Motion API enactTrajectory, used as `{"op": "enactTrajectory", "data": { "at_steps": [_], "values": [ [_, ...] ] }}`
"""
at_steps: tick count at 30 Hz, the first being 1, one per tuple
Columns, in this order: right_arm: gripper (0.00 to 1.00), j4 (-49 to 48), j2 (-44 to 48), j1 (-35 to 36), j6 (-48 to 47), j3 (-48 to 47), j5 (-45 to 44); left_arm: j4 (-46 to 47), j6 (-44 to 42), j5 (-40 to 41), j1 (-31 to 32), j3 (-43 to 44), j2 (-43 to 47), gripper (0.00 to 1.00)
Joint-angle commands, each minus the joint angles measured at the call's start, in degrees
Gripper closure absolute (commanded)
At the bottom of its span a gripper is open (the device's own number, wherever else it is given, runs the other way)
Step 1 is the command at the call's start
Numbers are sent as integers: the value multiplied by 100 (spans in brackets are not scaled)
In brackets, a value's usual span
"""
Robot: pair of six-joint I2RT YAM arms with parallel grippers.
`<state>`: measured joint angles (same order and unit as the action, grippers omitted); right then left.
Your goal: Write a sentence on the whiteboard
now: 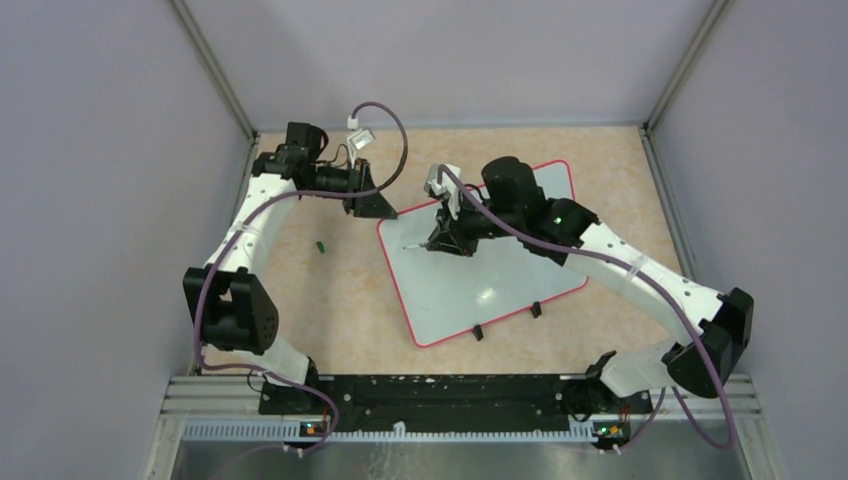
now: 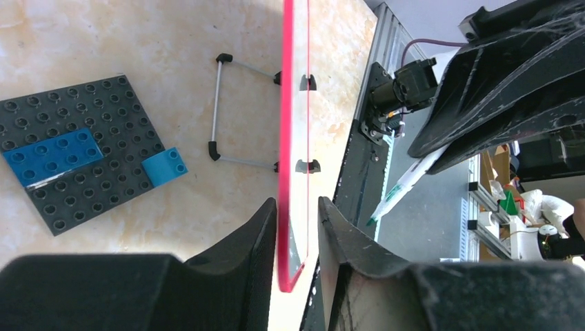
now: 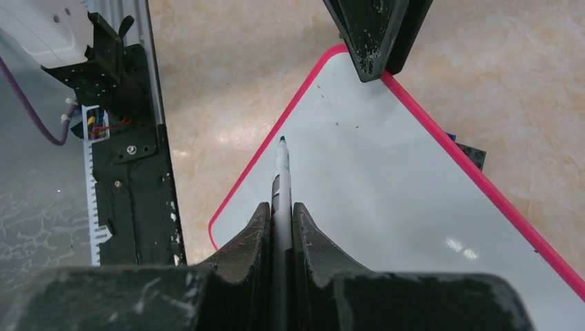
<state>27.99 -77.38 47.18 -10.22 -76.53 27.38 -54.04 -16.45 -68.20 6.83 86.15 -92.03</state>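
The stiff, slick whiteboard (image 1: 500, 270) likely slides; left gripper (image 2: 298, 207) straddles its far-left corner, jaws apart; right gripper (image 3: 281, 210) pinches marker (image 3: 282, 165).

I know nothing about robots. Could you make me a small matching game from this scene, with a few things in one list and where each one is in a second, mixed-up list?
Things:
1. whiteboard
2. marker
3. grey plate
4. small green piece

Where:
A. gripped in the right gripper
B. alone on the table, left of the board
C. red rim inside the left gripper, whose jaws stand apart
D. carrying blue bricks

Pairs: 1-C, 2-A, 3-D, 4-B
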Motion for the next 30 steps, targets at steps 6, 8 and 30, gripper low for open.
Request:
{"op": "enactTrajectory", "data": {
  "at_steps": [6,8,30],
  "values": [
    [100,-269,-277,177,116,-599,-321,168,-13,-306,20,-164,285,76],
    [100,-269,-323,180,117,-657,-338,162,-4,-322,20,-177,248,74],
    [100,-428,-801,196,274,-1040,-217,162,-50,-460,38,-256,94,88]
  ]
}}
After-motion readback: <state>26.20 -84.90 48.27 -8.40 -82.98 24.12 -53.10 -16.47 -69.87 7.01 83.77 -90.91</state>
